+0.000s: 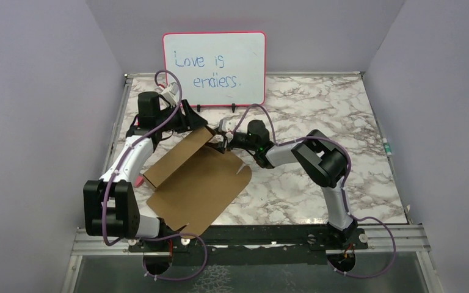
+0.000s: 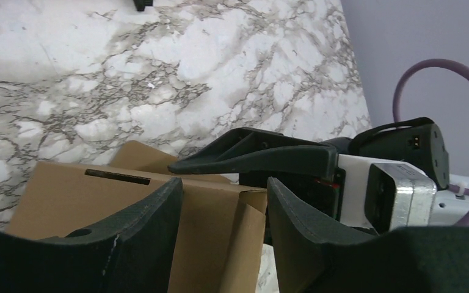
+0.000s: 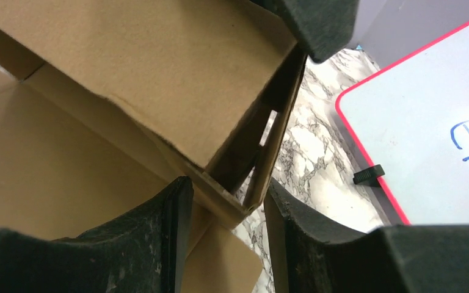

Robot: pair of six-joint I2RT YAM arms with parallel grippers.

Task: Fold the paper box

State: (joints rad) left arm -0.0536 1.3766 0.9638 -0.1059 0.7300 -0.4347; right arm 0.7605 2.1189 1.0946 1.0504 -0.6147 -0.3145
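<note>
The paper box point(image 1: 198, 183) is a brown cardboard sheet lying flat at the table's left centre, with its far-left panel raised. My left gripper point(image 1: 190, 119) is at the raised panel's far end. In the left wrist view it point(image 2: 225, 186) is open, with the box's slotted wall point(image 2: 67, 195) and a corner flap between its fingers. My right gripper point(image 1: 220, 144) is at the same far corner from the right. In the right wrist view it point(image 3: 227, 189) is open around the folded corner of the box point(image 3: 128, 55). A right-gripper finger point(image 2: 256, 155) shows just beyond the left jaws.
A pink-framed whiteboard point(image 1: 214, 61) with blue writing stands at the back of the marble table point(image 1: 317, 110); it also shows in the right wrist view point(image 3: 439, 140). Purple walls enclose the sides. A metal rail point(image 1: 250, 235) runs along the near edge.
</note>
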